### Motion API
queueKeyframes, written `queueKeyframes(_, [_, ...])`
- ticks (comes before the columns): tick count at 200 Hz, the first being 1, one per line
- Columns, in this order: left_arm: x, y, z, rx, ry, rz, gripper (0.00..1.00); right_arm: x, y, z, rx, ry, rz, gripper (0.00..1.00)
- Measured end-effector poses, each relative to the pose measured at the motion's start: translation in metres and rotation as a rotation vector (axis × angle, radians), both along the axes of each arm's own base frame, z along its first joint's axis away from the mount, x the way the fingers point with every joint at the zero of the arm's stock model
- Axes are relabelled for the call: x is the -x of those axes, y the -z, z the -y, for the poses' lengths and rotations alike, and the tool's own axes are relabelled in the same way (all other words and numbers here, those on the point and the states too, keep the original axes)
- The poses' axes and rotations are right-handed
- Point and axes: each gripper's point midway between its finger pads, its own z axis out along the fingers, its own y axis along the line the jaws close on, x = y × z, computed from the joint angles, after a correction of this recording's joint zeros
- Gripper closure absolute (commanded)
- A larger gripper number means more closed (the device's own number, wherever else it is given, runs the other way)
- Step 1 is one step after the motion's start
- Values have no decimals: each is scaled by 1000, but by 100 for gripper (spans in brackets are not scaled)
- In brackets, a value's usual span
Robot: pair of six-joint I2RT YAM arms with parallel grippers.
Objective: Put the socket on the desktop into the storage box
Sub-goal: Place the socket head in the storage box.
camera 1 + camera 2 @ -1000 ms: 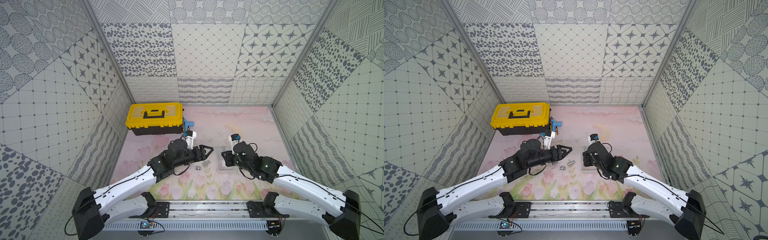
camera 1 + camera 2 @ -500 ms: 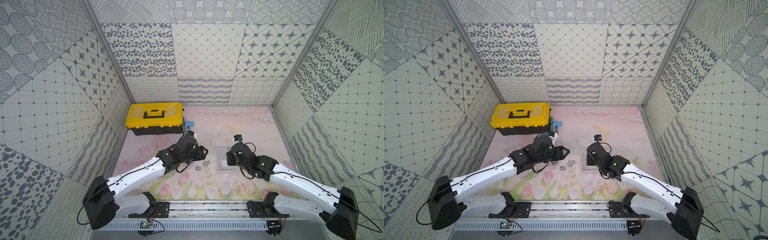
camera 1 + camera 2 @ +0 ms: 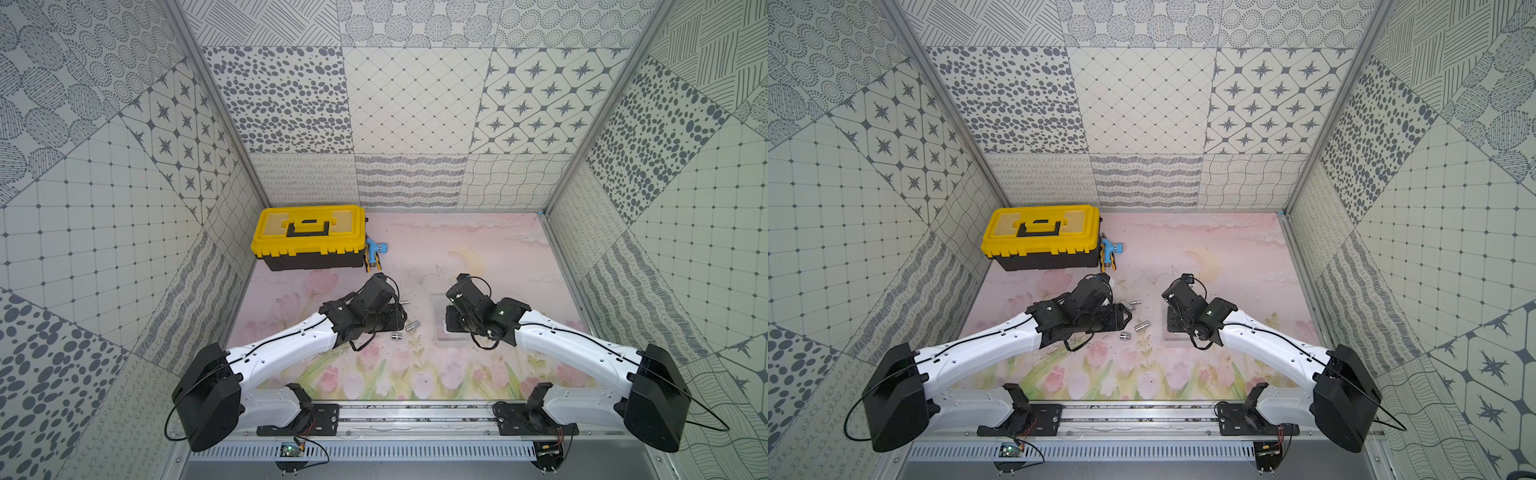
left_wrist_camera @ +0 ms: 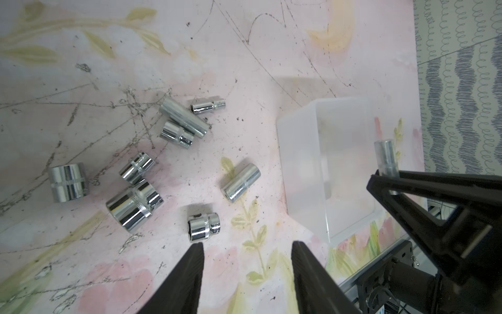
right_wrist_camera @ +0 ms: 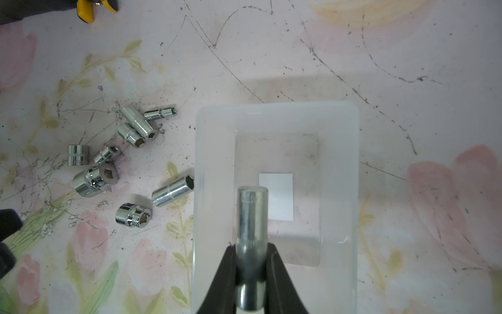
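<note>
Several chrome sockets lie loose on the pink desktop; the nearest short socket (image 4: 204, 226) sits just beyond one fingertip of my left gripper (image 4: 247, 244). That gripper is open, nothing between its fingers, and hangs over the group in both top views (image 3: 400, 320). My right gripper (image 5: 251, 246) is shut on a long socket (image 5: 251, 217), held above the storage box (image 5: 274, 111), a clear shallow tray with a white label (image 5: 275, 195). The tray's inside shows only the label. In a top view the box (image 3: 1173, 341) is mostly hidden under the right wrist.
A yellow-lidded black toolbox (image 3: 309, 237) stands at the back left, with a blue tool (image 3: 376, 251) beside it. Patterned walls enclose the desktop on three sides. A long socket (image 5: 172, 194) lies close to the box's wall.
My left gripper's jaws have narrowed and the wrist has tipped down over the loose sockets. The right gripper has stayed over the box with its socket.
</note>
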Motion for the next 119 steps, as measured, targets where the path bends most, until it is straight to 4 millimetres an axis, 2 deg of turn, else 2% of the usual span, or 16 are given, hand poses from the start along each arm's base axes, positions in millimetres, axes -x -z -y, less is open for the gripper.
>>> queueKeyframes(9, [1,1,-1,-3,3,-1,44,-1,0,1,-2,6,-1,97])
queueKeyframes(21, [2,3,-2,-11,9,-1,44,-1,0,1,-1,9,-5,74])
queueKeyframes(27, [3,4,-2,-14,12,-3,45,-1,0,1,-1,11,-6,67])
queueKeyframes(34, [3,6,-3,-20,15,-5,45,-1,-2,0,-5,13,-7,53])
queueKeyframes(42, [4,8,-3,-24,20,-8,46,-2,-3,-1,-11,16,-6,46])
queueKeyframes(79, [6,18,-3,-57,44,-23,47,-4,-16,-9,-29,-9,13,45])
queueKeyframes(119, [-1,21,0,-89,44,-35,47,9,-32,-22,-46,-71,51,50])
